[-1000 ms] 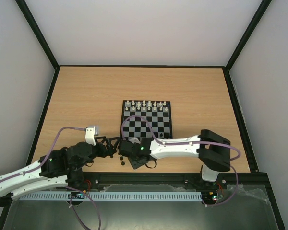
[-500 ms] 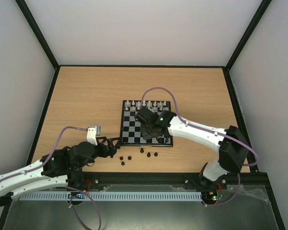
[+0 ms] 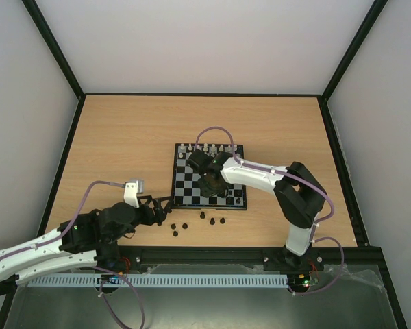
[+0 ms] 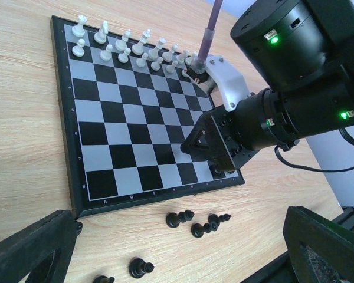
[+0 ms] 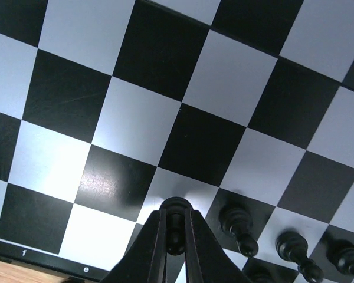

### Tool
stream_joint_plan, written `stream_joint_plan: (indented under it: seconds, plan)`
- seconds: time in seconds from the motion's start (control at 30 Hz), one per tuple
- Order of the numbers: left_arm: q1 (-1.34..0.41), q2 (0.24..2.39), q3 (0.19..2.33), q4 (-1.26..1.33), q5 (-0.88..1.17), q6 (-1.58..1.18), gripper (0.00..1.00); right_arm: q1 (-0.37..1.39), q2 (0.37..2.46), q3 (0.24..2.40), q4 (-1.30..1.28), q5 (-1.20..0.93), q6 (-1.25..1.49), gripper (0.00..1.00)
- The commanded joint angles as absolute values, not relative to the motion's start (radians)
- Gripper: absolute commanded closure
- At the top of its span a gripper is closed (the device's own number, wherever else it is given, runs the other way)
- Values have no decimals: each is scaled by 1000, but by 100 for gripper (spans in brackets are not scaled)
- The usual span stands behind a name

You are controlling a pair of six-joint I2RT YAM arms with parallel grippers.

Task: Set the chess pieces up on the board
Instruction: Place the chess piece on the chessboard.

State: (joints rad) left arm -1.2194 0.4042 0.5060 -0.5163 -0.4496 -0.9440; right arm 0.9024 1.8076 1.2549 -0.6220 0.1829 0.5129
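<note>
The board (image 3: 183, 184) lies mid-table, with white pieces (image 3: 209, 149) lined up on its far rows. My right gripper (image 3: 209, 185) hangs low over the board's near rows, shut on a small black chess piece (image 5: 176, 204). In the right wrist view that piece sits just over a light square, with three black pieces (image 5: 239, 227) standing to its right. Several black pieces (image 3: 213, 221) stand on the wood in front of the board (image 4: 124, 118); they are upright in the left wrist view. My left gripper (image 3: 161, 209) rests open near the board's near-left corner, holding nothing.
A black frame (image 3: 61, 164) borders the wooden table (image 3: 123, 137) on the left, right and far sides. The right arm's white link (image 3: 260, 175) stretches across the board's right edge. The arm bases and a cable rail (image 3: 192, 279) run along the near edge.
My right arm swung from the loose pieces by the near edge up onto the board with a piece in its jaws, then moved a little farther left. The left arm stayed put.
</note>
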Motion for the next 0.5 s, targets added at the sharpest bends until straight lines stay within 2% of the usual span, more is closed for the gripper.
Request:
stream_joint_plan:
  seconds: [0.0, 0.47]
  plan:
    - [-1229, 411, 521, -531, -463, -942, 1, 897, 1831, 1282, -639, 168, 486, 93]
    - [-1229, 416, 522, -532, -463, -943, 1, 896, 1848, 1257, -631, 181, 491, 91]
